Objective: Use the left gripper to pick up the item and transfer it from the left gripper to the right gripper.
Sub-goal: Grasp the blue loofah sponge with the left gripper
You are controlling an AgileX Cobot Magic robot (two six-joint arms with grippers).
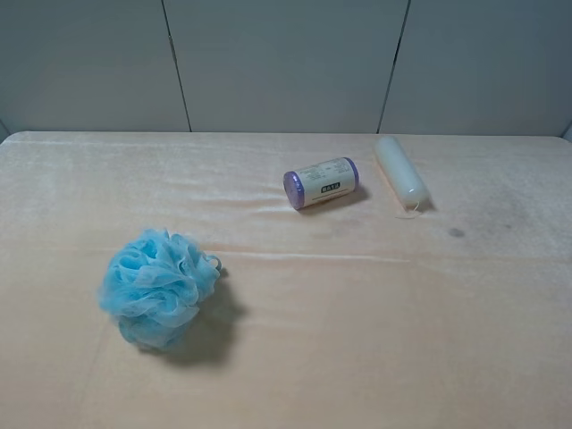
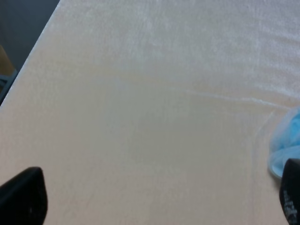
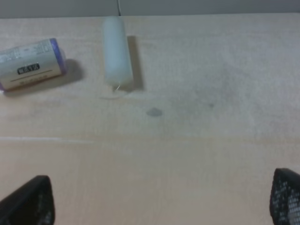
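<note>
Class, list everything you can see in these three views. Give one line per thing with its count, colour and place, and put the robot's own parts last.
pouf: one, light blue, front left of the table.
canister: one, cream with purple ends, on its side, back centre.
tube: one, cream-white, lying right of the canister, apart from it.
stain: one, small and dark, on the cloth near the tube.
table: one, covered in pale peach cloth.
wall: grey panels, behind the table.
left gripper: one, black, open and empty, beside the pouf.
right gripper: one, black, open and empty, facing canister and tube.
</note>
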